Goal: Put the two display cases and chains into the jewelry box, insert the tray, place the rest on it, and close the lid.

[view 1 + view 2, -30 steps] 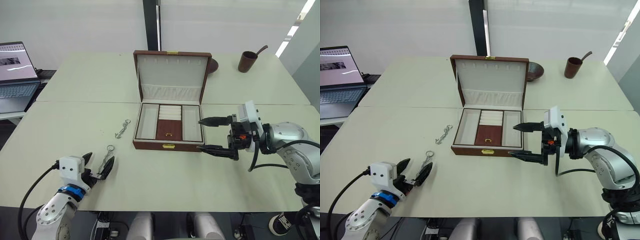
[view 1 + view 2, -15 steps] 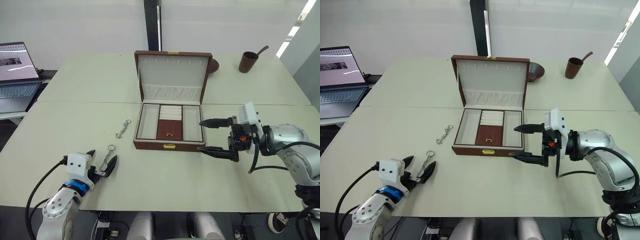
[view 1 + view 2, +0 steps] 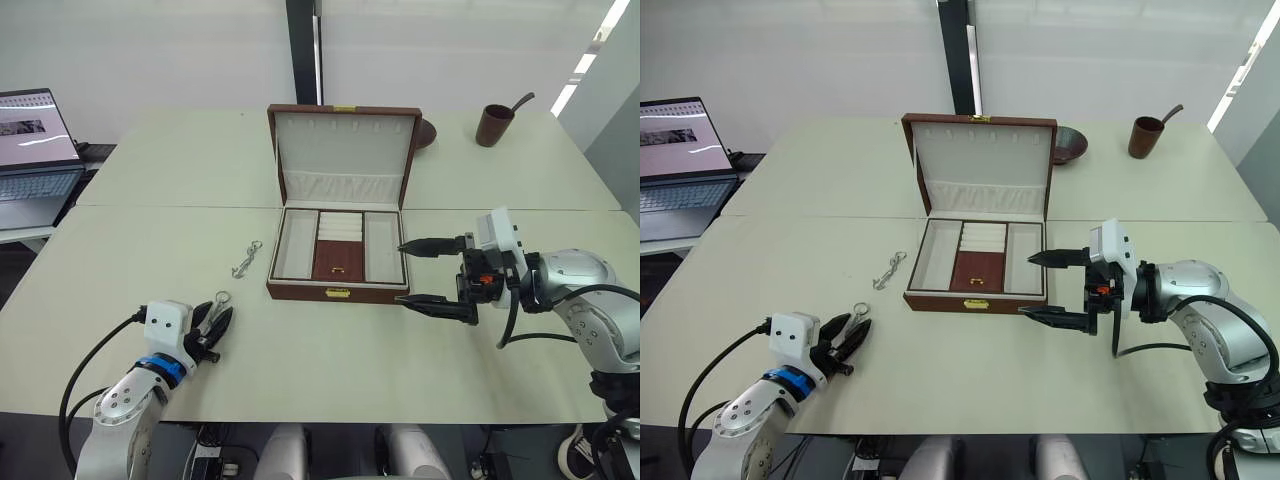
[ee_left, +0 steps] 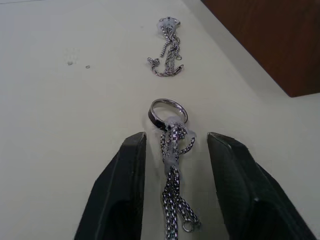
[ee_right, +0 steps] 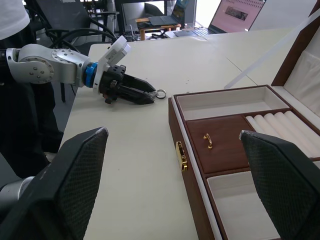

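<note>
"Two chains are on the table (image 3: 150, 190). One chain (image 4: 172, 150) lies between the black fingers of the left gripper (image 3: 213, 325). The fingers stand on each side of it with a gap, so they are open, not squeezing yet."

"Where is the other chain (image 3: 245, 258)?"

"Farther up the table, near the left side of the jewelry box (image 3: 338, 262). The box is in the middle, and its lid (image 3: 345, 155) stands up at the back."

"Will the chain be hard to pick up?"

"I think so. It looks thin, light and floppy, so it may slide or hang down. Best to pinch the bunched part just under its ring (image 4: 167, 111), not the loose end."

"What is the right gripper (image 3: 412, 272) doing?"

"It hangs wide open just beside the right side of the box, holding nothing."

"Is anything in the way?"

"Not much. The tray (image 3: 338, 245) seems to sit in the box already, so it may cover the spaces underneath. A laptop (image 3: 35, 150), a brown cup (image 3: 495, 123) and a dark bowl (image 3: 426, 130) are well away."
</note>
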